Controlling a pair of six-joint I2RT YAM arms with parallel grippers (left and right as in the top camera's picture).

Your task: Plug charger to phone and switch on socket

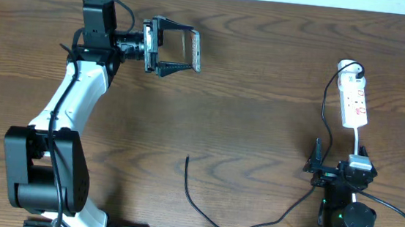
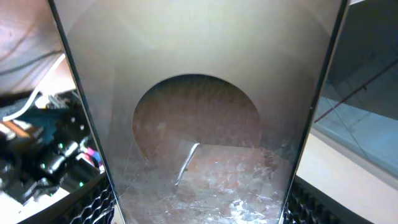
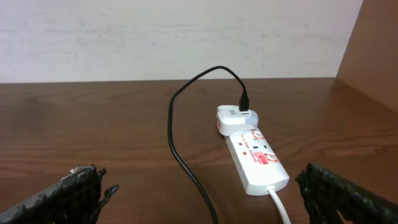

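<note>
The phone (image 1: 179,47) sits clenched between the fingers of my left pincer (image 1: 195,51), far across the table (image 1: 261,119) from the socket (image 1: 355,103), toward the opposite end. In my left wrist view its glossy slab (image 2: 199,124) fills nearly everything, with a round dark reflection in the middle. It is well clear of the wood.

The charger (image 1: 208,217) starts at a black plug standing in a white adapter (image 1: 349,67) at the socket's far end. Its cable drops along the socket's side, passes my right arm, sweeps along the near edge of the table and ends in a bare tip (image 1: 187,158) lying on the wood, well apart from the phone.

My right pincer (image 1: 339,161) is released, its jaws spread wide and grasping nothing, just short of the socket's near end where the white cord leaves it. From that wrist the socket (image 3: 258,158) lies ahead, slightly right, with the adapter (image 3: 233,119) behind it and the cable (image 3: 177,149) curving down beside it. I cannot read the switches' position.
</note>
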